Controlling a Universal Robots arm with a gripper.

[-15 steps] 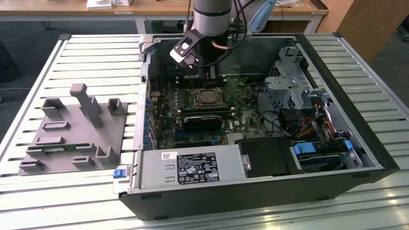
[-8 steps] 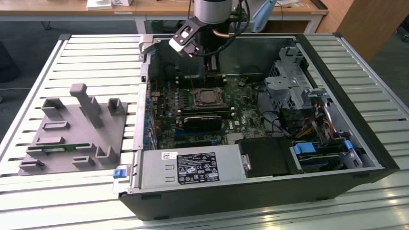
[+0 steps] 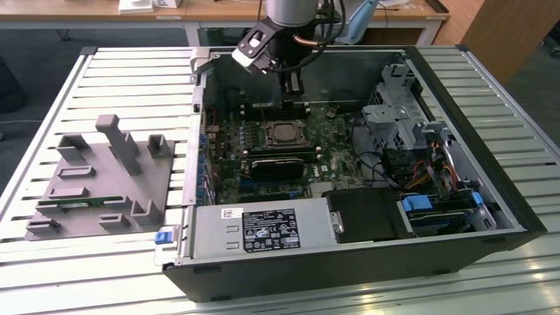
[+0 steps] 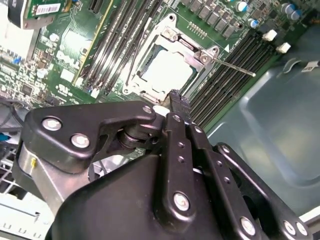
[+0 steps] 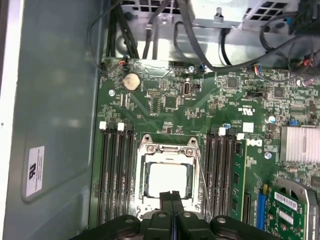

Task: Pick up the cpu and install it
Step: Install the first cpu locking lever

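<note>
The cpu (image 5: 169, 180) lies flat inside the metal-framed socket (image 5: 167, 150) of the green motherboard (image 5: 210, 105), its pale shiny top facing up; in the second wrist view the cpu (image 4: 167, 70) fills the socket's square opening, with the frame (image 4: 150, 42) around it and a thin lever wire (image 4: 235, 67) sticking out over the memory slots. In the exterior view the cpu (image 3: 284, 134) sits near the middle of the board, inside the open computer case (image 3: 516, 216) that lies on its side on the slatted worktop (image 3: 131, 72). The case also holds a dark heatsink block (image 3: 273, 167) just below the socket, a drive cage (image 3: 394, 111), cables and a labelled power supply box (image 3: 262, 230) along its near edge.

The gripper (image 5: 171, 196) hangs just above the edge of the socket, its two black fingers pressed together with nothing between them; in the second wrist view the gripper (image 4: 176, 97) tip points down beside the frame. The arm (image 3: 293, 20) comes straight down into the case's far side.

Toward the worktop's edge at the exterior view's left stands a grey tray (image 3: 96, 190) with upright posts, and a thin green memory stick (image 3: 83, 203) lies in it.
</note>
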